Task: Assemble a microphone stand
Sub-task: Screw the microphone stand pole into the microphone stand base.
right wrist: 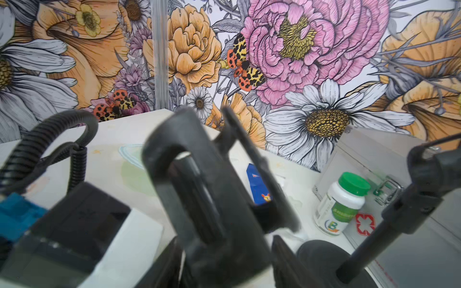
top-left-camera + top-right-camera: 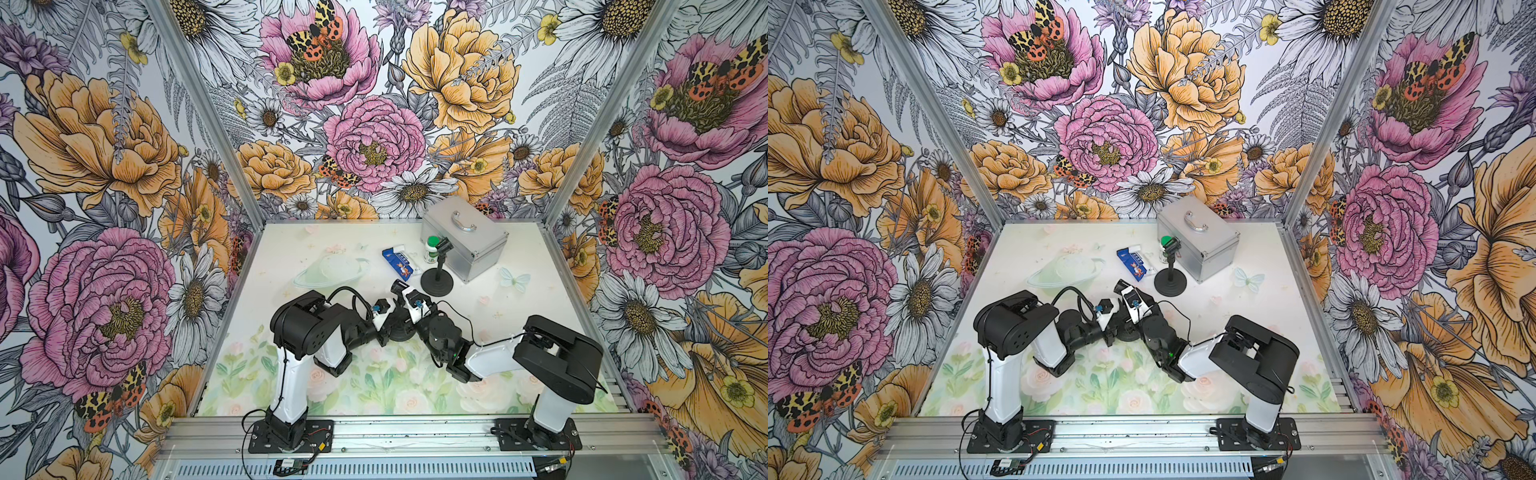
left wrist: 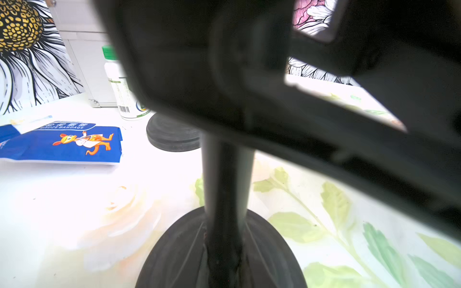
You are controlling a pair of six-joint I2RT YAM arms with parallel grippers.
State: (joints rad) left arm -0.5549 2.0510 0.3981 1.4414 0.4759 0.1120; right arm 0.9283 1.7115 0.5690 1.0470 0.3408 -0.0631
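Both arms are meeting at the table's [image 2: 519, 316] middle.
In both top views, left claw [image 2: 390, 329] and right claw [image 2: 405, 304] are crowding the round base [image 2: 401, 335]. Left wrist view: the left claw is clenching the upright pole [image 3: 225, 184]. Right wrist view: the clip [image 1: 199, 199] is looming close and blurred; right claw's state, cannot tell.

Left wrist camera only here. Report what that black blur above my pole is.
Observer: The right wrist view shows it: the stand's U-shaped clip, at the top of the pole.
Operator: Give me the right gripper's position.
Observer: The right gripper straddles the clip's lower end, jaws spread either side; contact unclear.
Operator: Tell me what that far base carries.
Observer: Both top views show a second stand there, with its own pole and clip already on.
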